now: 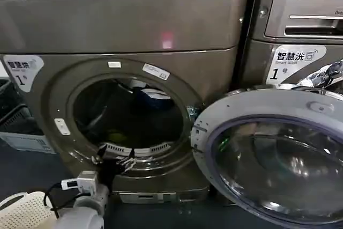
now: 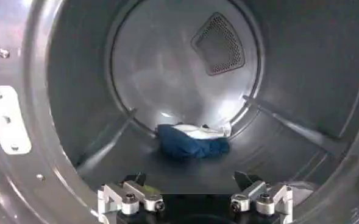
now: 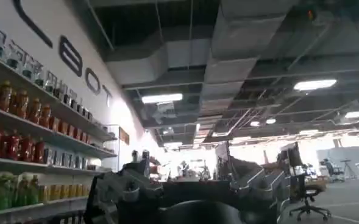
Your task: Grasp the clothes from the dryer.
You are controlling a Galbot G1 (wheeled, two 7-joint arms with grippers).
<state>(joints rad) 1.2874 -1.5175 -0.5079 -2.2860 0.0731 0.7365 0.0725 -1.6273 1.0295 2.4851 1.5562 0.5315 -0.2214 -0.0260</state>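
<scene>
The left gripper (image 2: pixel 194 204) is seen at the lower lip of the porthole of the dryer (image 1: pixel 123 20), its fingers (image 2: pixel 130 196) spread wide with nothing between them. In the head view the same gripper (image 1: pixel 119 163) is placed just at the drum's front edge, to the left of the opened door (image 1: pixel 270 154). Nothing is grasped yet; the reach into the drum and the closing on fabric are judged to be left. Farther in, the clothes (image 2: pixel 191 145) are found on the drum floor near the back wall: a dark navy piece is bunched in soft folds, with a white piece tucked behind it and touching it. The right gripper (image 3: pixel 191 204) is held well away, pointed towards the room's ceiling; its opening cannot be told.
</scene>
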